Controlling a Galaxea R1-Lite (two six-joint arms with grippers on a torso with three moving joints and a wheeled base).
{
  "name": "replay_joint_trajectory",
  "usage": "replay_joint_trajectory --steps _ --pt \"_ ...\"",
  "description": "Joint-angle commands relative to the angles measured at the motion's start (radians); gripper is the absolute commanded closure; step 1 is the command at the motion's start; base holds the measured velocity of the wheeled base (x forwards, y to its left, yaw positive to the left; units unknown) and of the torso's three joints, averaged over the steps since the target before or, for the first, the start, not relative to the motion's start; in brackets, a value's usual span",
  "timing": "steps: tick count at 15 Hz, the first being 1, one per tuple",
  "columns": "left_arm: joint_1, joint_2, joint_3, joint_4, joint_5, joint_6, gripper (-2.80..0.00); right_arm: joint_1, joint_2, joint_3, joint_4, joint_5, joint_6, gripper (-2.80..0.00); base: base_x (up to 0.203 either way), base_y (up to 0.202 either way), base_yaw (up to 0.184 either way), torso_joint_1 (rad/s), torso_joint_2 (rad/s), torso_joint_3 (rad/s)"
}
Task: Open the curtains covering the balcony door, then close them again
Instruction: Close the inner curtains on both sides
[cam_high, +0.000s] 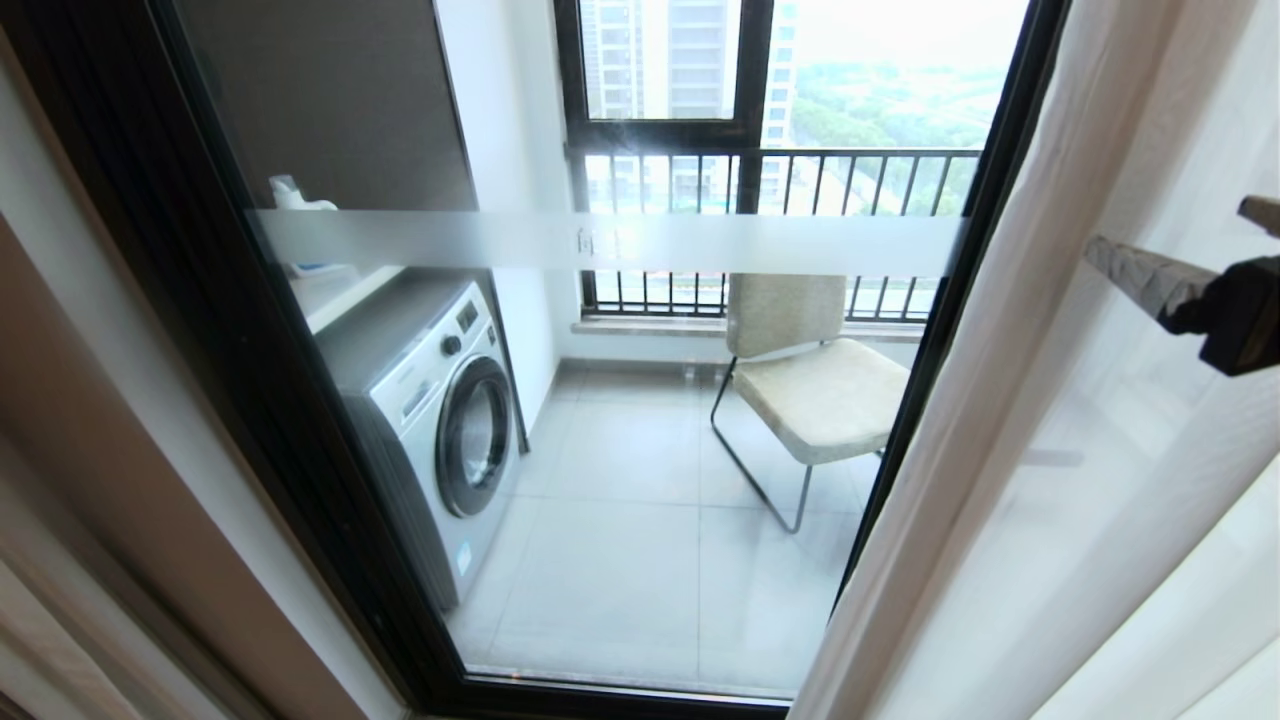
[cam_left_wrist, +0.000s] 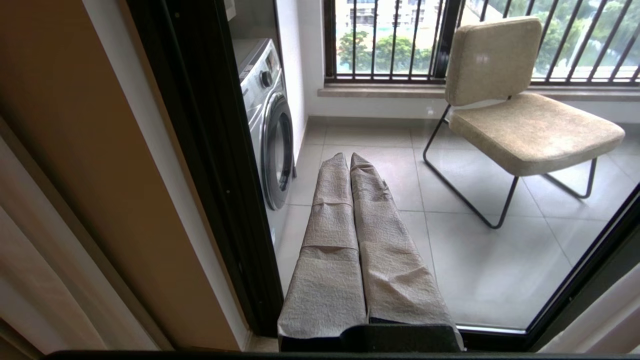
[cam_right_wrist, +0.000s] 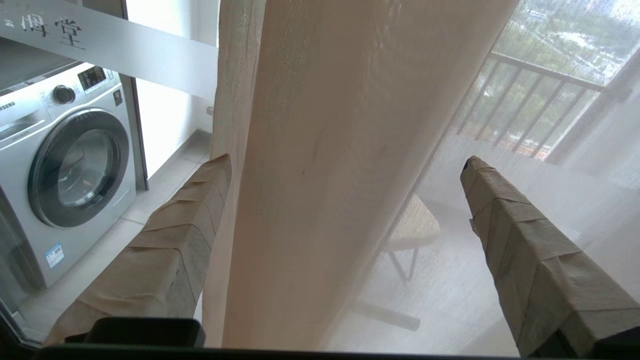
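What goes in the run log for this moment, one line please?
right gripper: open, straddling edge of thin see-through white sheer curtain | left gripper: shut, idle | black-framed glass balcony door: mostly uncovered

Washing machine left, chair right, behind the balcony door.

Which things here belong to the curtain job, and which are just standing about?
Part of the job:
- curtain
- balcony door
- right pincer, open, astride the curtain's edge

Just standing about:
- washer
- chair
- railing
- left pincer, shut, idle
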Motion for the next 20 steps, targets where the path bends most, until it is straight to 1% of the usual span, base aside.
replay_joint_trajectory --steps 1,4,5,13,17,18,20 --pt "0.000 0.000 0.000 0.000 0.001 0.000 0.00 0.001 -0.078 0.051 -0.002 -0.001 -0.001 -2.80 0.000 0.000 0.000 0.000 0.00 0.000" --pt "0.000 0.000 0.000 0.000 0.001 0.000 0.00 0.001 -0.160 0.127 0.002 0.002 -0.001 -2.80 0.000 0.000 0.000 0.000 0.00 0.000" --pt "0.000 0.000 0.000 -0.002 0.001 0.000 0.00 0.001 -0.190 0.152 0.008 0.003 -0.001 0.00 0.000 0.000 0.000 0.000 0.00 0.000" --pt "0.000 0.000 0.000 -0.001 0.001 0.000 0.00 0.018 -0.494 0.330 0.166 0.017 0.001 0.00 0.000 0.000 0.000 0.000 0.00 0.000" --pt "0.000 0.000 0.000 0.000 0.001 0.000 0.00 0.018 -0.598 0.430 0.186 0.017 0.003 0.00 0.000 0.000 0.000 0.000 0.00 0.000" --pt "0.000 0.000 0.000 -0.002 0.001 0.000 0.00 0.006 -0.612 0.460 0.180 0.017 0.014 0.00 0.000 0.000 0.000 0.000 0.00 0.000" --pt "0.000 0.000 0.000 0.000 0.001 0.000 0.00 -0.051 -0.646 0.513 0.177 0.020 0.049 0.00 0.000 0.000 0.000 0.000 0.00 0.000"
